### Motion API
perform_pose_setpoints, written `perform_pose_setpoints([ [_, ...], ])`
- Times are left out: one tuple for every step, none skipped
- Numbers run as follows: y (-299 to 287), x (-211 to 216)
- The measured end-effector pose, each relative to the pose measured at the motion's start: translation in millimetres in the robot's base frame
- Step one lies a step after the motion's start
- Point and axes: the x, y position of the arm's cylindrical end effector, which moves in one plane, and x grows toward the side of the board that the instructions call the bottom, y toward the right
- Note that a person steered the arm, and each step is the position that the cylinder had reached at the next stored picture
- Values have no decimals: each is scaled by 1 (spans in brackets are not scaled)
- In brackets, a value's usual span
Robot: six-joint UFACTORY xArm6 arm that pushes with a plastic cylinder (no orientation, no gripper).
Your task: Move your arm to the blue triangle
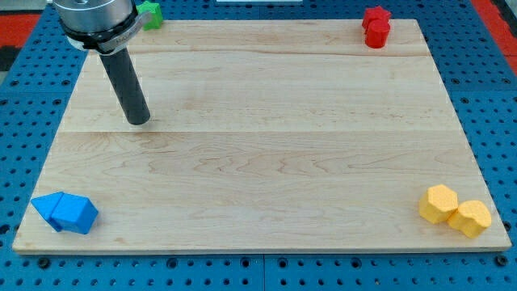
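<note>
Two blue blocks touch each other at the board's bottom left corner: a blue triangle (48,208) on the left and a second blue block (77,216) on its right. My tip (139,120) rests on the board in the upper left part, well above and to the right of the blue blocks, touching no block. The dark rod rises from it to the view's top left.
A green block (150,14) sits at the board's top left, partly hidden behind the arm. Two red blocks (376,27) sit at the top right. Two yellow blocks (456,210) sit at the bottom right. A blue pegboard (485,97) surrounds the wooden board.
</note>
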Motion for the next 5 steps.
perform_pose_setpoints([
  [-2,0],
  [-37,10],
  [-45,18],
  [-41,60],
  [-73,86],
])
